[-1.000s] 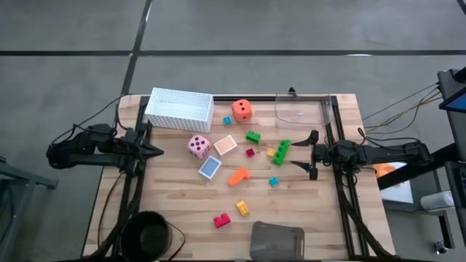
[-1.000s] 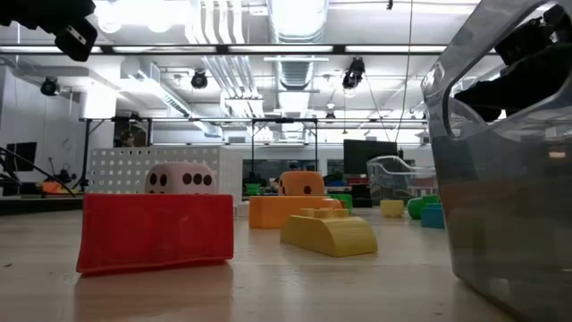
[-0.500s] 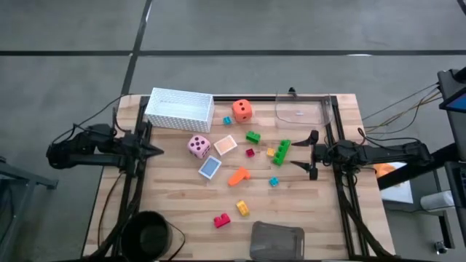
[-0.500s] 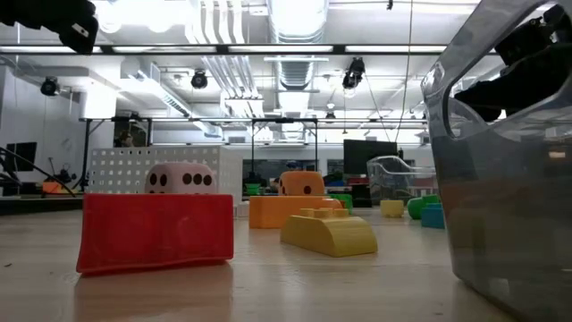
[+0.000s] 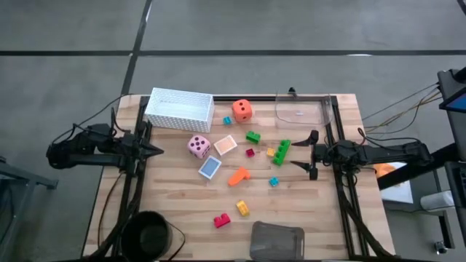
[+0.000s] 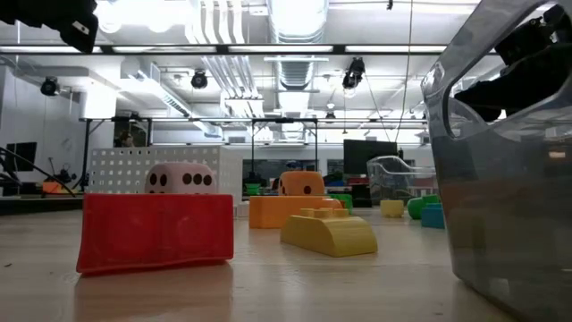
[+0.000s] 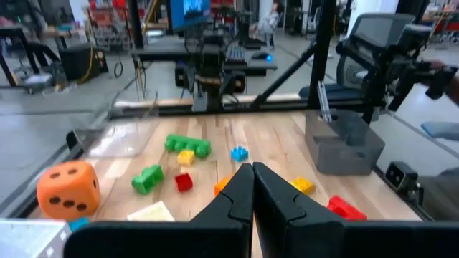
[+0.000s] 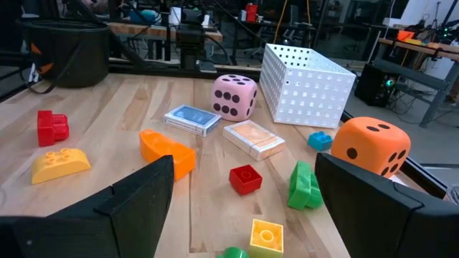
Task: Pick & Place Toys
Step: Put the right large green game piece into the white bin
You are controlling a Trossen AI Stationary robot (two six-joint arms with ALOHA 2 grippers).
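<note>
Toys lie scattered mid-table, the pink die (image 5: 198, 146) beside the basket (image 5: 179, 108), while the left gripper (image 5: 156, 151) waits clenched and the right gripper (image 5: 309, 155) gapes wide, empty.

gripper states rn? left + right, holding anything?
Left gripper: shut, holding nothing, at the table's left edge.
Right gripper: open, holding nothing, at the right edge near the long green brick.
</note>
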